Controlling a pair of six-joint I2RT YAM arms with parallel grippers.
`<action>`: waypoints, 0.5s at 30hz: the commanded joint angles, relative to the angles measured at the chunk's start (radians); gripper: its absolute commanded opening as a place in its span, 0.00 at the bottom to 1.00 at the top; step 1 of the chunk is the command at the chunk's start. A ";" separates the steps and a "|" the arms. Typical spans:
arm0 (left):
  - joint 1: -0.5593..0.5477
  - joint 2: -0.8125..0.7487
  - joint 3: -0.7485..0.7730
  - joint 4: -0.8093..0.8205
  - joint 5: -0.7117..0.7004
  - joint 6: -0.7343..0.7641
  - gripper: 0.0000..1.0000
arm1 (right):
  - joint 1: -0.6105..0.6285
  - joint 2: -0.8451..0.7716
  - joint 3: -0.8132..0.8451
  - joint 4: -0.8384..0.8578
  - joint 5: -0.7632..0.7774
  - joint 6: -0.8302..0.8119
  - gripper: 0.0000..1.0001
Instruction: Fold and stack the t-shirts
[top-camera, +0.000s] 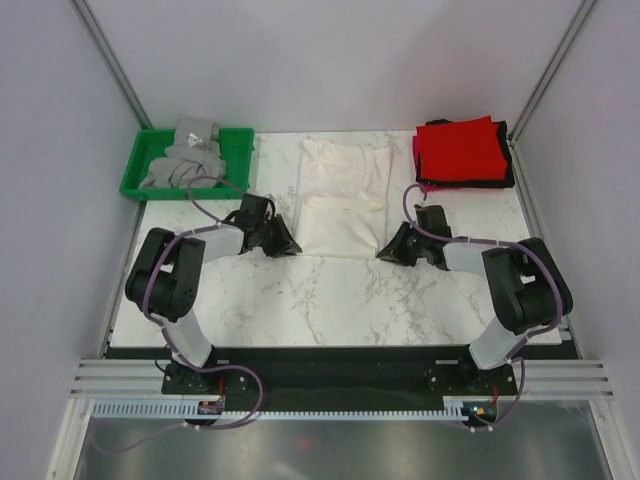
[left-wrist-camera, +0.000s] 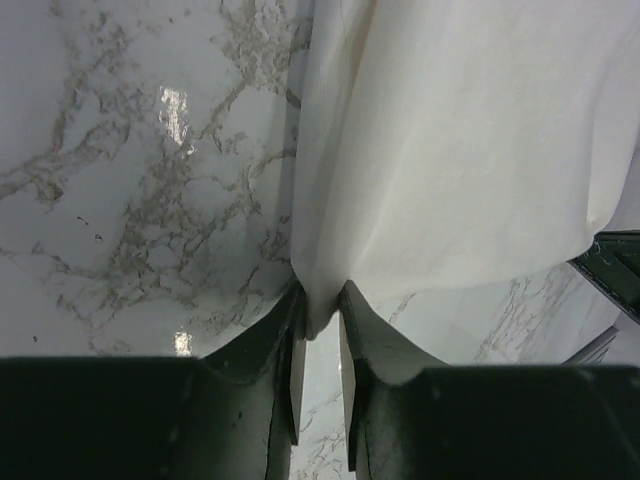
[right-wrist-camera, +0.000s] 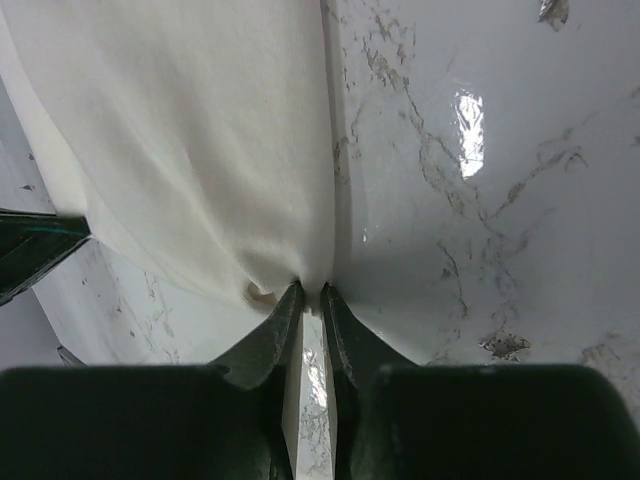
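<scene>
White cloth fills the middle of the marble table (top-camera: 330, 300): the white shirt (top-camera: 342, 200) lies flat and lengthwise, its far end near the table's far edge and its near hem about halfway down the table. A crosswise fold line runs over its middle.

The left gripper (top-camera: 288, 243) sits at the near left corner of the hem. In the left wrist view its jaws are nearly closed, with the shirt's edge pinched between them. The right gripper (top-camera: 385, 250) sits at the near right corner, and its jaws are likewise pinched on the cloth edge.

Bare marble stretches from the hem to the near edge, between the two arms.

At the far left, a green tray (top-camera: 135, 185) holds crumpled grey shirts (top-camera: 190, 155). At the far right a folded red shirt (top-camera: 460, 148) tops a stack, with a black shirt (top-camera: 508, 155) showing at its right edge.
</scene>
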 joint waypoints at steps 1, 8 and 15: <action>0.000 0.028 0.027 0.062 0.012 -0.033 0.25 | -0.004 0.032 -0.005 0.037 0.019 0.022 0.17; 0.000 0.036 0.056 0.094 0.015 -0.031 0.02 | -0.024 0.059 -0.003 0.066 -0.010 0.028 0.00; 0.004 -0.131 0.073 -0.053 -0.089 0.045 0.02 | -0.044 -0.085 0.130 -0.265 0.136 -0.165 0.00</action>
